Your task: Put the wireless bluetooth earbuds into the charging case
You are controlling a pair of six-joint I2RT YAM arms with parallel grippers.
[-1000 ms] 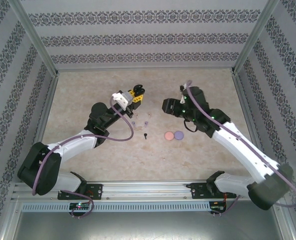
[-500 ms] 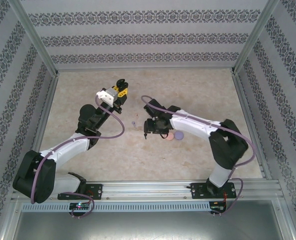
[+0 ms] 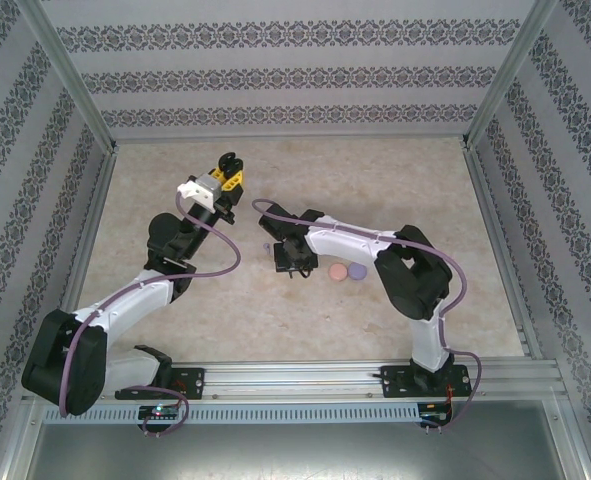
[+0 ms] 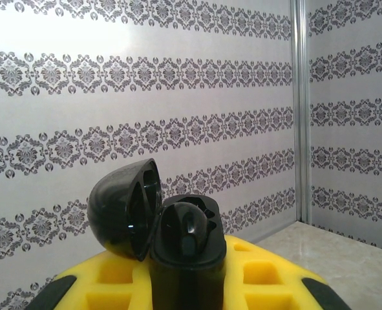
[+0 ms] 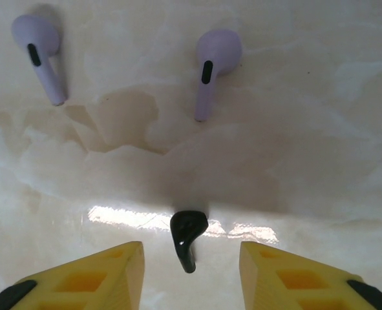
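Observation:
My left gripper (image 4: 187, 294) is shut on the black charging case (image 4: 187, 239) and holds it upright with its lid (image 4: 123, 210) swung open to the left. A dark rounded shape sits in one well of the case. In the top view the case (image 3: 231, 163) hangs over the table's back left. My right gripper (image 5: 191, 258) is open and low over the table, its yellow fingertips (image 5: 106, 271) on either side of a black earbud (image 5: 187, 236) without touching it. Two purple earbuds (image 5: 39, 48) (image 5: 213, 68) lie just beyond it.
A pink disc (image 3: 338, 271) and a purple disc (image 3: 356, 271) lie side by side just right of my right gripper (image 3: 287, 262). Metal frame posts and patterned walls close in the marble table (image 3: 405, 190) on three sides.
My right arm has swung left and down over the black earbud, and its jaws have narrowed. My left arm has carried the open case left and further back.

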